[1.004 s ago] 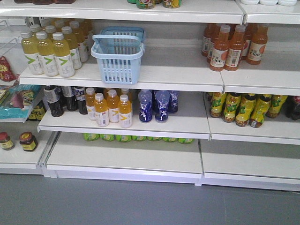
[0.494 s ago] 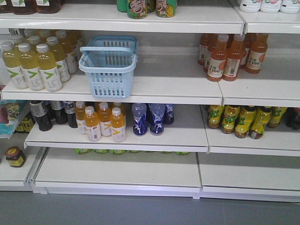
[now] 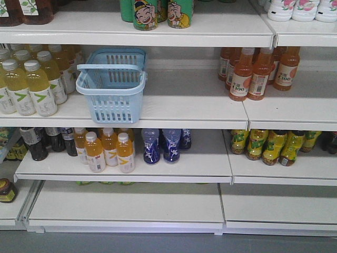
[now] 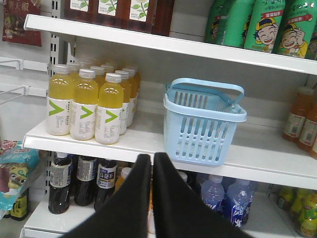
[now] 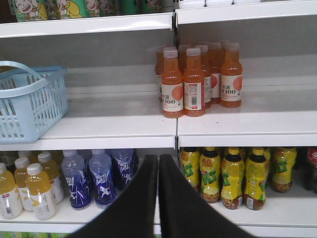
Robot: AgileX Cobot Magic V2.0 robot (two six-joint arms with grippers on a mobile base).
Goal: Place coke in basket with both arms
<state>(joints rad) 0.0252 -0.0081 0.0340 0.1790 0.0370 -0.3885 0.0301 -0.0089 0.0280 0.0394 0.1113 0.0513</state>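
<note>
Since no slim red contour-shaped coke bottle shows in any of the three views, the task looks barely begun: finding the bottle, gripping it and carrying it over all appear to be left. Where it stands I cannot tell.

The light blue slotted plastic basket (image 3: 113,108) sits on a white metal shelf (image 3: 189,108) with one swing handle raised. White-capped yellow drink bottles (image 3: 31,87) stand just left of the basket, and orange drink bottles (image 3: 253,74) well to its right.

Below the basket in the left wrist view, the left gripper (image 4: 152,157) has its tapered black jaws drawn almost together, a thin slit between them and nothing held. The right gripper (image 5: 158,159), off to the basket's lower right, is the same.

The basket's near wall hides its floor, so I cannot confirm it is empty. A red-labelled bottle (image 5: 311,163), far right of the basket and one shelf lower, is cut off by the frame edge and cannot be identified.
</note>
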